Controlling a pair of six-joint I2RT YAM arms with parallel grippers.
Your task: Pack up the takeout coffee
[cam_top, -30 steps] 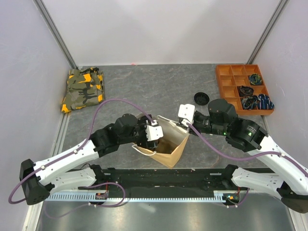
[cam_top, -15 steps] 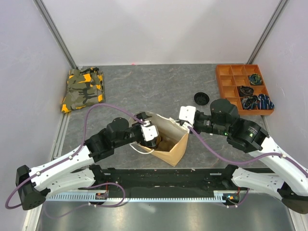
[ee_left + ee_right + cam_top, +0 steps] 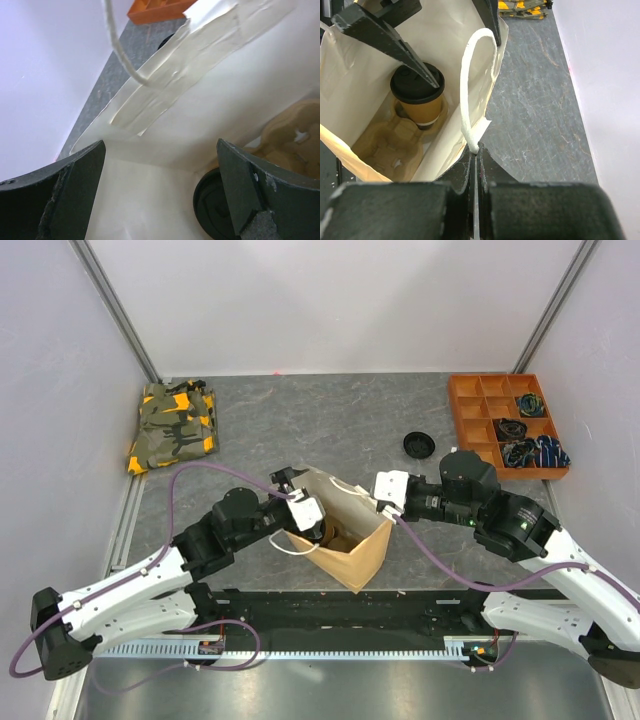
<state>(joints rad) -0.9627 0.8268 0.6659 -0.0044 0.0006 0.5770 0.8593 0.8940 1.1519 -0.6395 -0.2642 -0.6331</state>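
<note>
The takeout coffee cup [image 3: 417,107], tan with a black lid [image 3: 416,82], stands upright in the pulp carrier [image 3: 390,145] at the bottom of the open brown paper bag [image 3: 360,545]. My left gripper [image 3: 310,525] is open in the bag's mouth. In the left wrist view [image 3: 160,170] nothing is between its fingers, and the lid [image 3: 210,210] shows low down, partly behind the right finger. My right gripper [image 3: 385,502] is shut on the bag's rim at the foot of the white handle [image 3: 470,95], also seen in the right wrist view [image 3: 476,155].
A loose black lid [image 3: 419,445] lies on the table behind the bag. An orange compartment tray [image 3: 505,425] with small items sits at the back right. A folded camouflage cloth [image 3: 172,426] lies at the back left.
My left arm has risen a little, its gripper now at the bag's left side. The cup's dark lid now shows inside the bag. My right gripper has stayed shut on the rim.
</note>
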